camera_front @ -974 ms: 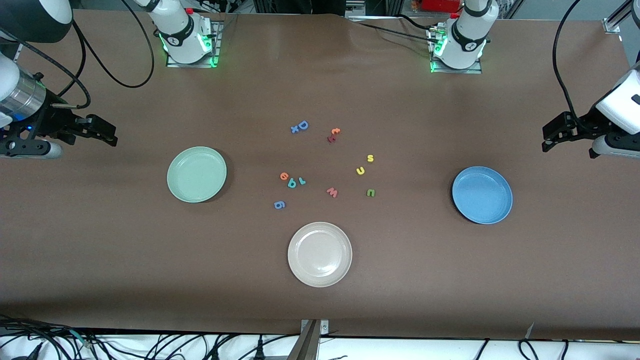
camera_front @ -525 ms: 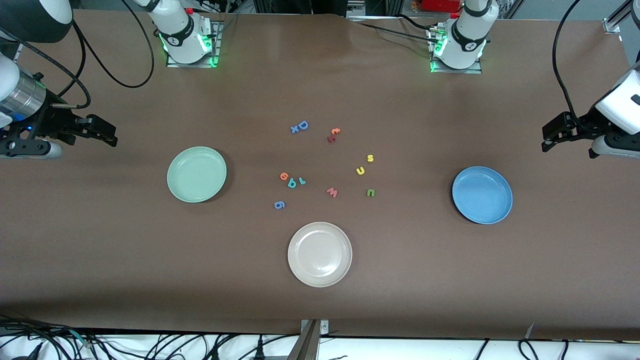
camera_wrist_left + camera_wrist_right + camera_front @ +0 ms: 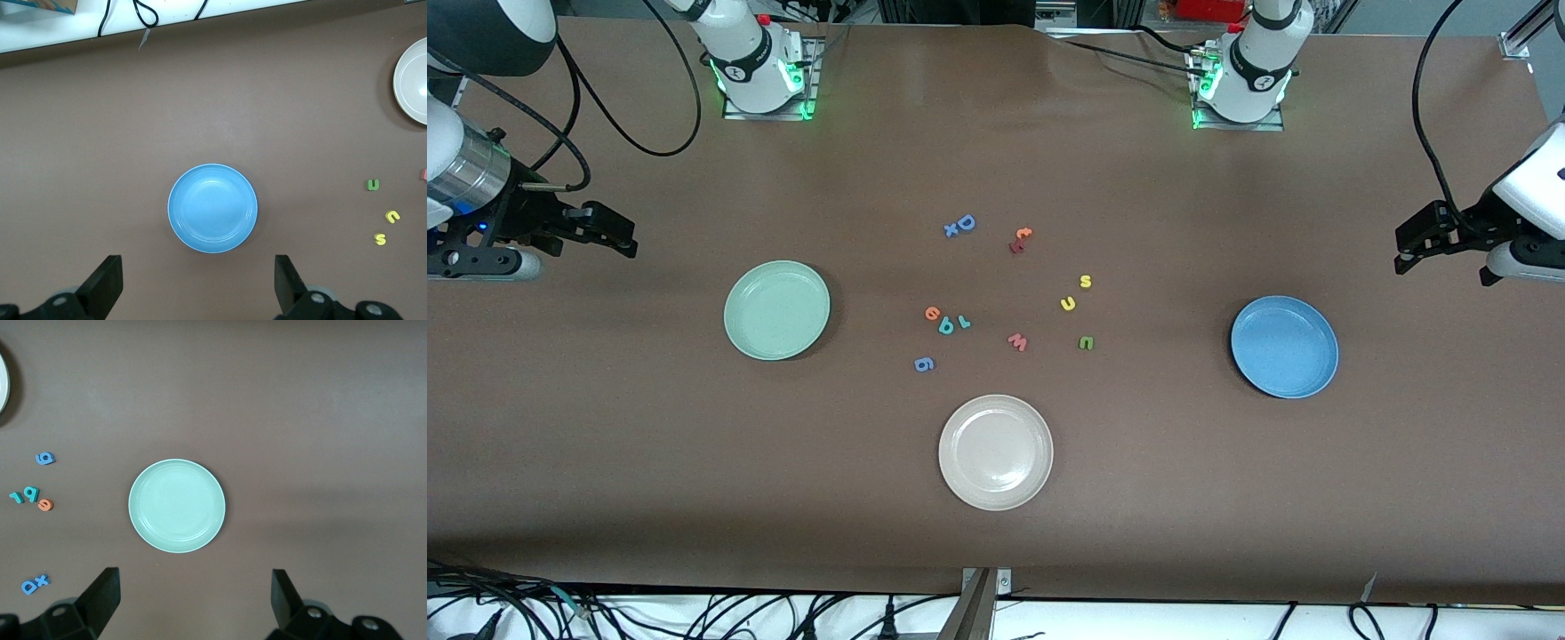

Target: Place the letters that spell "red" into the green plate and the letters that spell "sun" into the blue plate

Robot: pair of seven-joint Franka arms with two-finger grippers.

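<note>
We take the front view as a clock face centred on the letter cluster, with twelve o'clock at the robot bases.

At about ten o'clock our right gripper (image 3: 609, 240) hangs above bare table at the right arm's end, its fingers (image 3: 100, 595) spread wide apart and holding nothing. The arm waits.

At nine o'clock sits the green plate (image 3: 776, 309), with nothing in it; in the right wrist view it (image 3: 177, 505) lies between the spread fingers.

Just toward nine o'clock of centre, the orange "e" (image 3: 932, 313), the teal "d" (image 3: 946, 326) and the teal "r" (image 3: 963, 321) lie close together in a short row on the table. The blue "g" (image 3: 924, 364) lies near them at seven o'clock. At twelve o'clock lie the blue "D" (image 3: 965, 222) with a small blue "x" (image 3: 951, 230) touching it, and near them the orange "t" (image 3: 1024, 234) against a dark red letter (image 3: 1016, 245).

At six o'clock sits the beige-white plate (image 3: 995, 452). The red-pink "w" (image 3: 1017, 341) lies near the centre.

Toward three o'clock lie the yellow "s" (image 3: 1085, 281), the yellow "u" (image 3: 1067, 303) and the dark green "n" (image 3: 1086, 342), apart from one another on the table.

Farther at three o'clock sits the blue plate (image 3: 1284, 346), also unfilled. At two o'clock our left gripper (image 3: 1427, 242) hangs above bare table at the left arm's end, fingers (image 3: 285, 280) wide apart, grasping nothing. This arm waits too.
</note>
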